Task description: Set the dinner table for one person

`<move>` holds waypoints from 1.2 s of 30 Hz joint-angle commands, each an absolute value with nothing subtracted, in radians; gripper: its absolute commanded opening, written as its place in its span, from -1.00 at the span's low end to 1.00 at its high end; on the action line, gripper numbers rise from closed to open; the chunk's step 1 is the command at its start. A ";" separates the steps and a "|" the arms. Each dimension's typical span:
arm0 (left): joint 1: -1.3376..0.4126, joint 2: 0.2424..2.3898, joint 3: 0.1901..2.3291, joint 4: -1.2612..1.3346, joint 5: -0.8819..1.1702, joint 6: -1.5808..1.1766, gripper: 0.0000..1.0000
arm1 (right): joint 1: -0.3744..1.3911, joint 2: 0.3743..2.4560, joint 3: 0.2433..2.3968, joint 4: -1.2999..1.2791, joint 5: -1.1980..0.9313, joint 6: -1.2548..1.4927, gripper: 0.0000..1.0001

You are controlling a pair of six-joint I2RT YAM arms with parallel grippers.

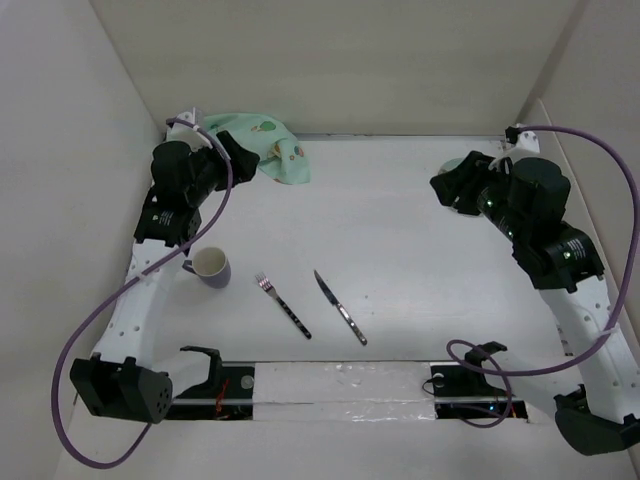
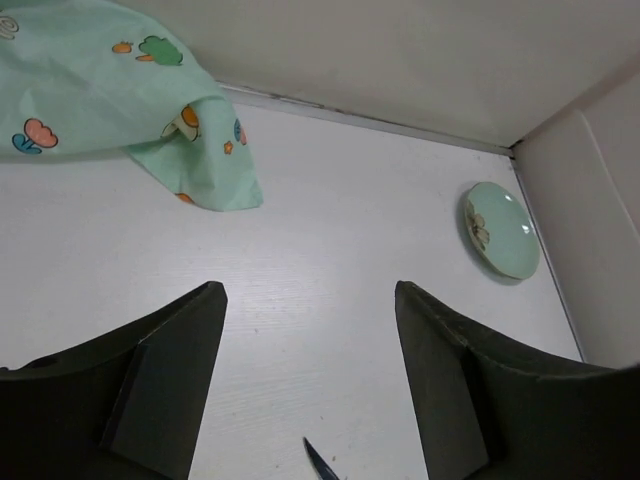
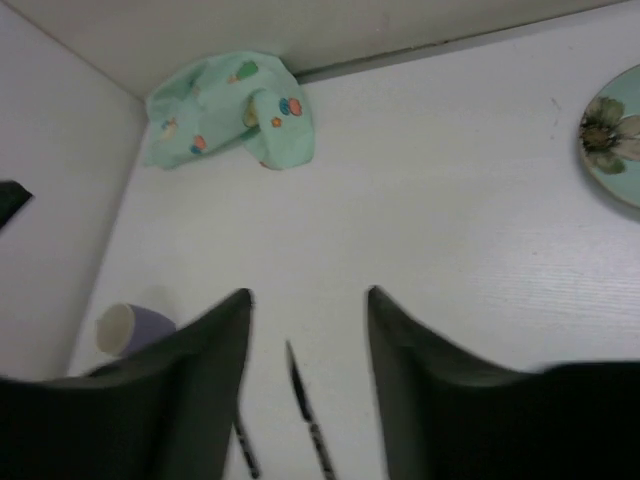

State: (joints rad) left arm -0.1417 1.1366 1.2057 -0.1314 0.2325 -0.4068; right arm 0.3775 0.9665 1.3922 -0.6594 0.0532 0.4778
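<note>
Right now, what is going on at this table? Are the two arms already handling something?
Not yet, nothing is held. The task is to set the dinner table for one person, and both arms are raised over its far side. The left gripper is open near the crumpled green cloth in the far left corner. The right gripper is open too, near the green plate at the far right. The mug, fork and knife sit untouched nearer the arms' bases.

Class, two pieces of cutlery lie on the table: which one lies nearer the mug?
The fork, with tines; the knife lies beyond it, farther from the mug.
</note>
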 commanded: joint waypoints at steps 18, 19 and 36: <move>-0.124 1.666 1.609 -0.374 -0.144 -0.446 -0.28 | 0.341 0.983 1.263 -0.592 -0.086 0.476 -1.00; -0.124 1.714 1.624 -0.374 -0.112 -0.452 -0.25 | 0.341 0.980 1.247 -0.586 -0.087 0.477 -1.00; -0.249 2.222 1.955 -0.328 0.011 -0.508 0.30 | 0.360 1.048 1.207 -0.569 -0.127 0.465 -0.41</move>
